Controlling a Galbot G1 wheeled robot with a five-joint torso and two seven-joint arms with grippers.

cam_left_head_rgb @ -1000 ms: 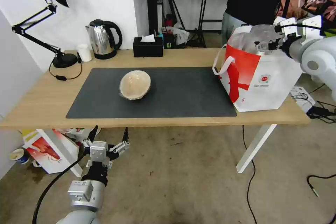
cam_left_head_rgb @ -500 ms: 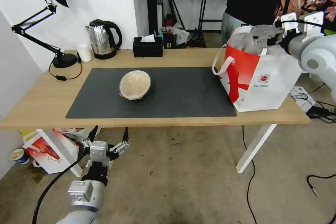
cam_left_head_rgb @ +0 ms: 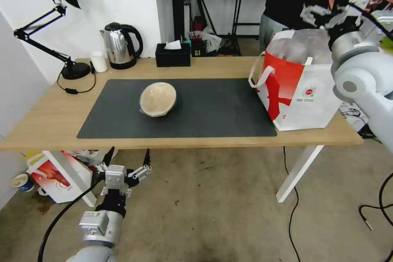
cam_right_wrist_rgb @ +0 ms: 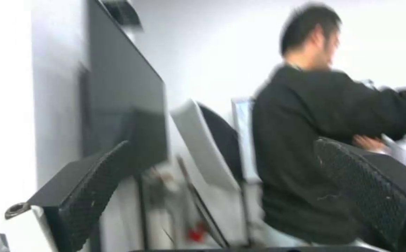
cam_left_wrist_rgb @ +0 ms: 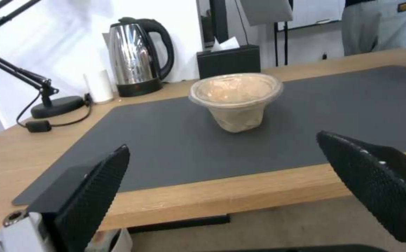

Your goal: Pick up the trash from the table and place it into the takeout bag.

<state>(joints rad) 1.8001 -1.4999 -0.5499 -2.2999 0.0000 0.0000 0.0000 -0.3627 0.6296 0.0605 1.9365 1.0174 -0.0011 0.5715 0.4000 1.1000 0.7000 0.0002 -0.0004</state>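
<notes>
Left wrist view is showing one beige-brown bowl (cam_left_wrist_rgb: 234, 99) upright on mat; right gripper (cam_left_head_rgb: 323, 12), fingers spread, is hanging above takeout bag (cam_left_head_rgb: 305, 86); left gripper (cam_left_head_rgb: 127, 159) spread, empty.

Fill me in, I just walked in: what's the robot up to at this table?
It is clearing trash into the takeout bag. The right pincer hangs open and empty above the bag's mouth. One beige-brown bowl sits on the dark mat. The left pincer waits open, low before the table edge.
</notes>
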